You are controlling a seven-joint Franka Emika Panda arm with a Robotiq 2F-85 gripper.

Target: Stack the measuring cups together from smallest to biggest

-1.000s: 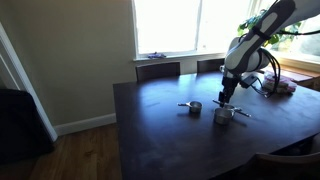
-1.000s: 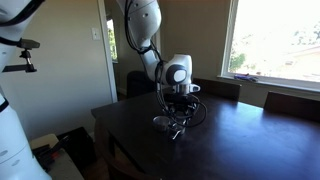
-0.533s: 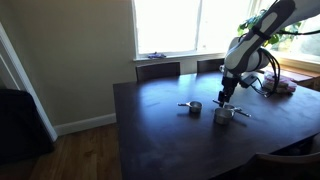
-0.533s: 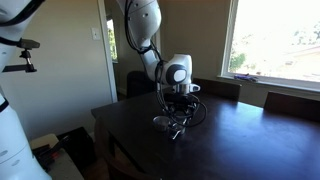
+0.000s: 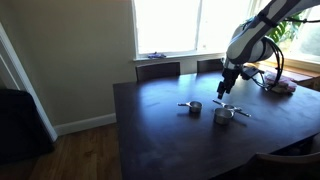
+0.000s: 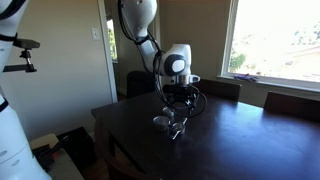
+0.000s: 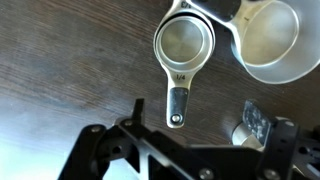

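In the wrist view a small shiny measuring cup (image 7: 185,45) lies on the dark table, its flat handle pointing toward me. A larger cup (image 7: 268,40) touches it at the upper right. Part of a third cup (image 7: 243,132) shows by my right finger. My gripper (image 7: 205,125) is open and empty, hovering above the small cup's handle. In both exterior views the gripper (image 5: 226,95) (image 6: 178,100) hangs just above the cups (image 5: 224,115) (image 6: 165,122). One more cup (image 5: 194,107) stands apart to the side.
The dark wooden table (image 5: 160,130) carries the cups and some packages. Chairs (image 5: 158,70) stand at its far edge under a bright window. Small items (image 5: 283,87) lie on a sill beside the arm. A wall and doorway (image 6: 105,50) are behind the table.
The arm has lifted a little, so the gripper sits higher above the cups. The cups have not moved.
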